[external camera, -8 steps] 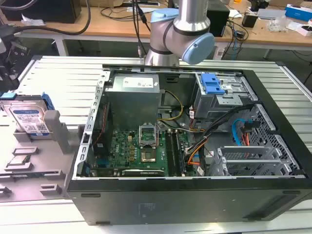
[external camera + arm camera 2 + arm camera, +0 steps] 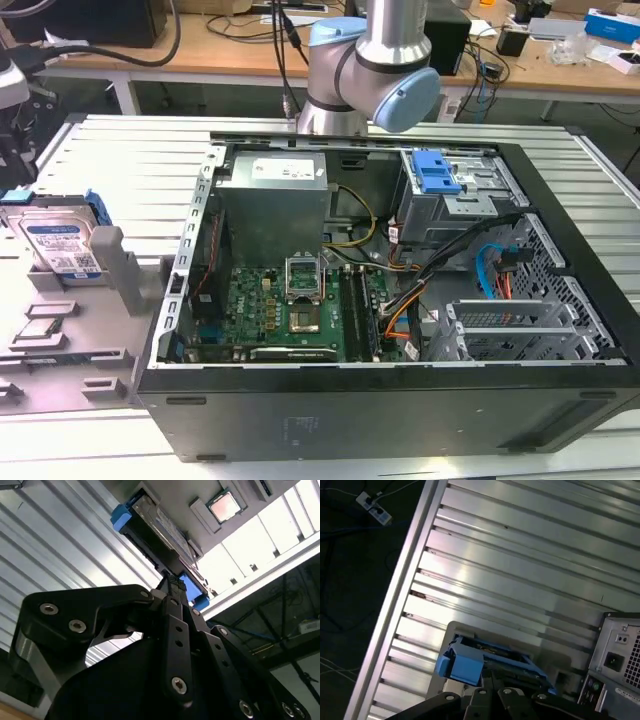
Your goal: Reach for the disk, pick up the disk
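Metal disk [image 2: 58, 240], blue plastic caddy [image 2: 462, 662], matt claw [image 2: 173, 583]

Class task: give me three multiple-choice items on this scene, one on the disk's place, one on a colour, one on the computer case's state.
1. The disk sits: A on the grey fixture, at the exterior view's left of the computer case; B inside the case; C on the wooden bench.
2. Its caddy is: A red; B yellow; C blue.
3. The case is: A shut; B open, motherboard showing; C overturned.
Answers: A, the fixture holds it; C, blue frame ends show; B, the interior is exposed.
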Robot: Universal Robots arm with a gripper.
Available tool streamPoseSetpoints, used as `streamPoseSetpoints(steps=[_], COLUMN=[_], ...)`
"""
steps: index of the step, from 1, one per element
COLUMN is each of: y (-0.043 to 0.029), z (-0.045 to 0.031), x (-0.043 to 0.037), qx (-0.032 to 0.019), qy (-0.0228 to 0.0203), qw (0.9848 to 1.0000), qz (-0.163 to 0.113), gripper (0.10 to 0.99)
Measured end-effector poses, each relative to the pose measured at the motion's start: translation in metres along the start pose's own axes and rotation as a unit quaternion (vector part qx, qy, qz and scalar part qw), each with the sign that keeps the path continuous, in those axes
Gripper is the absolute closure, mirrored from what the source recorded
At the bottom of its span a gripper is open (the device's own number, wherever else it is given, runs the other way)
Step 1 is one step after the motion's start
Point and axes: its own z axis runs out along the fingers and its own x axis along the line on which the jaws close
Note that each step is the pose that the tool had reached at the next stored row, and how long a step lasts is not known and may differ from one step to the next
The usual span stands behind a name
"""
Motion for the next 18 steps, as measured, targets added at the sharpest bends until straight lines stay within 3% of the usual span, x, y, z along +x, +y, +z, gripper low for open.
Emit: streamPoseSetpoints(steps=[4, 7, 12, 18], y=[0.0000, 0.0000, 0.0000, 0.0000], z=[0.0000, 0.0000, 0.0000, 0.0000], x=[0.0000, 0.0000, 0.0000, 0.0000], qx=[0.0000, 0.0001, 0.0000, 0.0001], qy=[0.0016, 0.0035, 0.0049, 0.0066], qw=[0.9992, 0.9959, 0.9917, 0.9848], qz=[-0.041, -0.091, -0.129, -0.174], gripper=[0.980, 0.980, 0.980, 0.980])
